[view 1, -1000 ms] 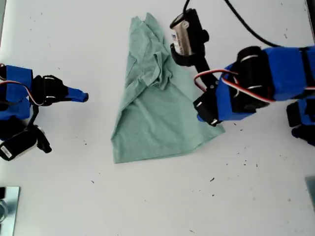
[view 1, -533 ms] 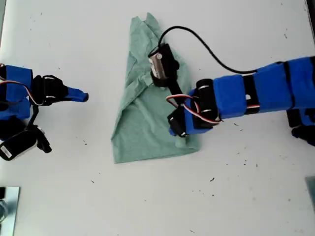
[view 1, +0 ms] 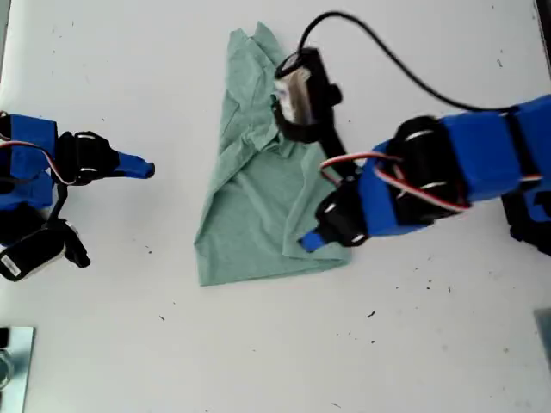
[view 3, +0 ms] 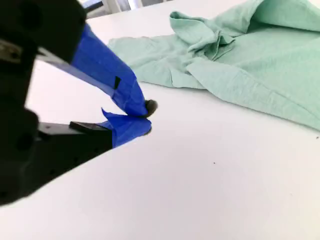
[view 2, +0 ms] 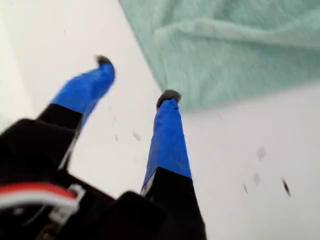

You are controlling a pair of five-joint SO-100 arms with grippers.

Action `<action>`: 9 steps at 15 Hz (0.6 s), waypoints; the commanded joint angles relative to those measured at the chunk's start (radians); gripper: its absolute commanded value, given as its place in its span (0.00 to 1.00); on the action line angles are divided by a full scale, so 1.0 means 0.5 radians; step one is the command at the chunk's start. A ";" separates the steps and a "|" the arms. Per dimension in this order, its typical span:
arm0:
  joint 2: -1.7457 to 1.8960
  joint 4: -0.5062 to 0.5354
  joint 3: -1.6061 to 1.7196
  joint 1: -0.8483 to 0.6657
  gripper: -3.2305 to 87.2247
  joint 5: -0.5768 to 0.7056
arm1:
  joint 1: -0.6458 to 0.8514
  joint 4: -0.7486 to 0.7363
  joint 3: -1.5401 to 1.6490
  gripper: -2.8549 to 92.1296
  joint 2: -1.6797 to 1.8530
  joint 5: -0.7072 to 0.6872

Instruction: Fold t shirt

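Hovering my first gripper, jaws wide, beside t shirt; my second gripper pinched empty. We judge cloth limp, best gripped at hem corner.

white table with dark specks; metal piece at exterior view's lower left.

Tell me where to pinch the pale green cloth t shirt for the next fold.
Probably the pale green cloth t shirt at its flat corner toward the exterior view's lower right, approached from that right side: my open first pincer sits just off that thin edge, away from the bunched folds.
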 commanded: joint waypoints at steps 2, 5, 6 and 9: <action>0.021 0.003 0.025 0.040 0.03 0.025 | 0.295 -0.015 0.991 0.06 0.902 -0.101; 0.028 0.006 0.028 0.037 0.03 0.025 | 0.457 -0.724 2.365 0.06 1.620 -0.077; 0.028 0.006 0.028 0.037 0.03 0.025 | 0.525 -0.838 2.718 0.06 1.875 -0.052; 0.031 0.031 0.021 0.028 0.03 0.012 | 0.690 -0.838 3.258 0.06 2.335 -0.034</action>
